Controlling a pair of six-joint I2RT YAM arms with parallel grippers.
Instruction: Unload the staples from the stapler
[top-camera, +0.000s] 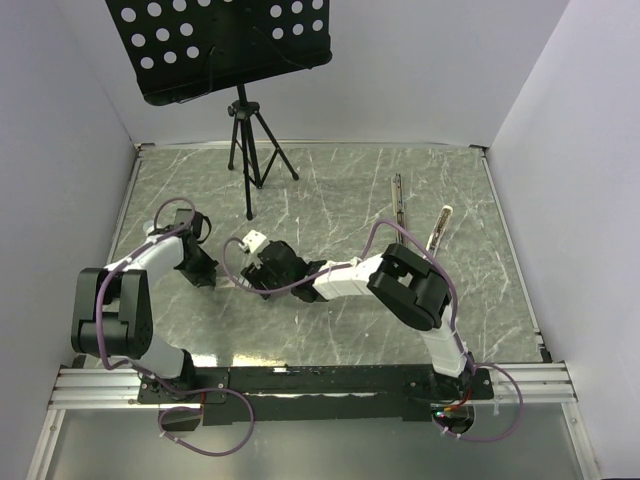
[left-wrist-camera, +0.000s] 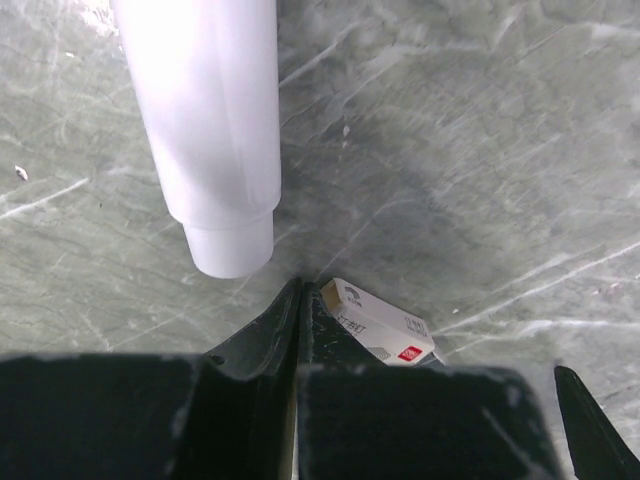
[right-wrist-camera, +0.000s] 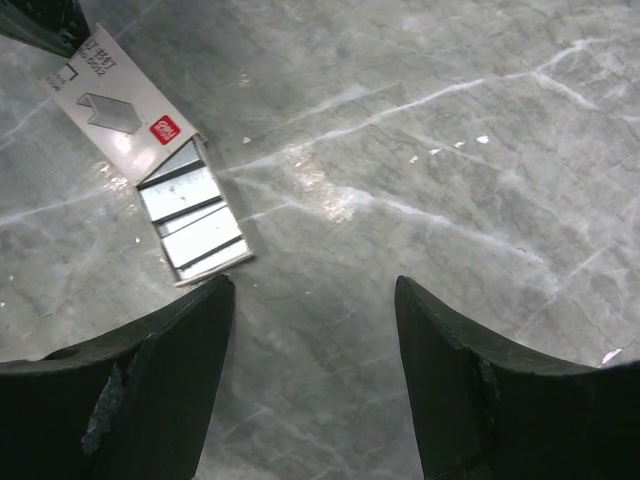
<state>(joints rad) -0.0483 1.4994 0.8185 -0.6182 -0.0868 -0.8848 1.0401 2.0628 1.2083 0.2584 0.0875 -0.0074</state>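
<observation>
The stapler (top-camera: 440, 228) lies slim and pale on the far right of the table, beyond both grippers, with a thin dark bar (top-camera: 398, 198) apart on its left. A small white box (right-wrist-camera: 112, 98) lies with its tray slid out, and grey staples (right-wrist-camera: 195, 215) fill that tray in flat strips. My right gripper (right-wrist-camera: 315, 290) hangs open just below the tray, nothing between its fingers. My left gripper (left-wrist-camera: 298, 292) is shut and empty, its tip right beside the box's (left-wrist-camera: 378, 325) end. In the top view both grippers (top-camera: 207, 275) (top-camera: 248, 275) meet left of centre.
A white cylinder (left-wrist-camera: 210, 130) reaches in from the top of the left wrist view, ending just beyond the left fingertips. A black tripod (top-camera: 250, 150) carrying a perforated black music desk (top-camera: 215, 45) stands at the back. White walls close in three sides.
</observation>
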